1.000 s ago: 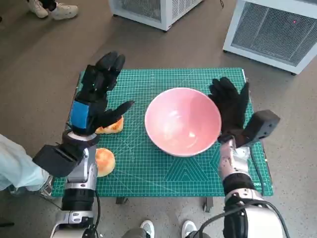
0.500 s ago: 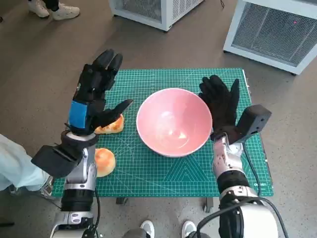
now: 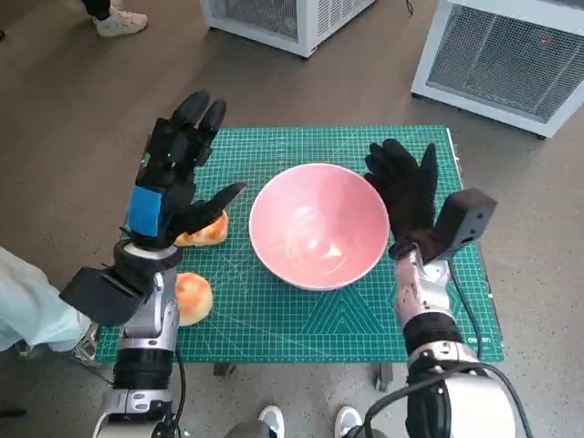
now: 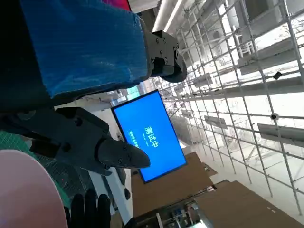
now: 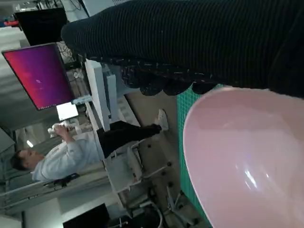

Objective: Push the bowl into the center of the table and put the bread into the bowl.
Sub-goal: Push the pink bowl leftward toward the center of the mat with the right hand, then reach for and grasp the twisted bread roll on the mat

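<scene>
Bowl [image 3: 317,225] shifted left; right hand [image 3: 407,194] flat against rim, fingers spread, holding nothing.

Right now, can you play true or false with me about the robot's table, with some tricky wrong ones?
1. The pink bowl has bread in it. False: it holds nothing.
2. Two breads lie on the green mat beside the left arm. True: one bread near the thumb, a round bun nearer the robot.
3. The left hand grips a bread. False: it is open, above the mat.
4. The right hand is against the bowl's side. True.
5. The bowl lies upside down. False: it stands upright.
</scene>
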`<state>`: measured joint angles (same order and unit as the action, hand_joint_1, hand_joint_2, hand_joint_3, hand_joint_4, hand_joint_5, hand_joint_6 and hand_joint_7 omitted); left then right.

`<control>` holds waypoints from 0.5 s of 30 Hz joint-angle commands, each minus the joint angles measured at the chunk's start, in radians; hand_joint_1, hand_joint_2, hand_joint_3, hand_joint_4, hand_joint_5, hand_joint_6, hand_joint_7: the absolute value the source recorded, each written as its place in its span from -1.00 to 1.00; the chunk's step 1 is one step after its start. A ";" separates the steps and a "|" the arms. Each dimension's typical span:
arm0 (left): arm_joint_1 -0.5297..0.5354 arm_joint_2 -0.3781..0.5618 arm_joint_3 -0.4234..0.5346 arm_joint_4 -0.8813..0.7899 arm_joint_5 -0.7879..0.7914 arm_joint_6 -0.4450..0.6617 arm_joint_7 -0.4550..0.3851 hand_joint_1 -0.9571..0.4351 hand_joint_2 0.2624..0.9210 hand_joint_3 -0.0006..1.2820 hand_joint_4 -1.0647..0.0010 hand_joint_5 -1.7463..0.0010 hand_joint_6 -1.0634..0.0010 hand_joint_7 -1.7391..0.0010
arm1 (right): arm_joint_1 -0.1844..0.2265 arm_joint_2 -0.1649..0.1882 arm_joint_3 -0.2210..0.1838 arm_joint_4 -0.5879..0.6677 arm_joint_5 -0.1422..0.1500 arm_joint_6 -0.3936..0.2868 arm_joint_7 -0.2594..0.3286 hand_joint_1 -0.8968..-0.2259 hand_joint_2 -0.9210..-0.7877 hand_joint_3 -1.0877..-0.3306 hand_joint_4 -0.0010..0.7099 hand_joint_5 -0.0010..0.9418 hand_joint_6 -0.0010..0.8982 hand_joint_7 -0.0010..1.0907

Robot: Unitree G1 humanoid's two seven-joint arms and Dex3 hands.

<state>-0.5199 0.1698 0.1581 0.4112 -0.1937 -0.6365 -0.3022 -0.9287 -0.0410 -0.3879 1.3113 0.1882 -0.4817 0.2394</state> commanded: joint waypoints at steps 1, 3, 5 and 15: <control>0.006 -0.004 -0.003 0.000 -0.004 -0.003 -0.002 0.07 1.00 -0.76 0.40 1.00 0.70 0.52 | -0.010 -0.019 0.003 -0.015 -0.002 -0.046 0.021 -0.11 -1.00 -0.31 -0.49 -0.99 -0.39 -0.69; 0.003 -0.004 -0.003 0.003 -0.005 -0.002 -0.002 0.07 1.00 -0.76 0.40 1.00 0.70 0.53 | -0.015 -0.020 0.001 -0.029 0.006 -0.080 0.041 -0.15 -1.00 -0.30 -0.46 -0.98 -0.40 -0.70; -0.001 -0.005 -0.003 0.008 -0.005 -0.002 -0.001 0.07 1.00 -0.76 0.40 1.00 0.69 0.53 | -0.020 -0.019 0.001 -0.049 0.016 -0.125 0.074 -0.24 -1.00 -0.26 -0.44 -0.98 -0.40 -0.70; -0.022 -0.022 -0.013 0.019 -0.007 0.000 -0.003 0.05 1.00 -0.76 0.40 1.00 0.67 0.54 | -0.011 -0.013 0.047 -0.165 0.026 -0.321 0.243 -0.36 -1.00 -0.16 -0.44 -0.99 -0.36 -0.69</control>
<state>-0.5228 0.1539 0.1503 0.4261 -0.1955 -0.6364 -0.3032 -0.9557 -0.0607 -0.3601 1.1717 0.2035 -0.7663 0.4368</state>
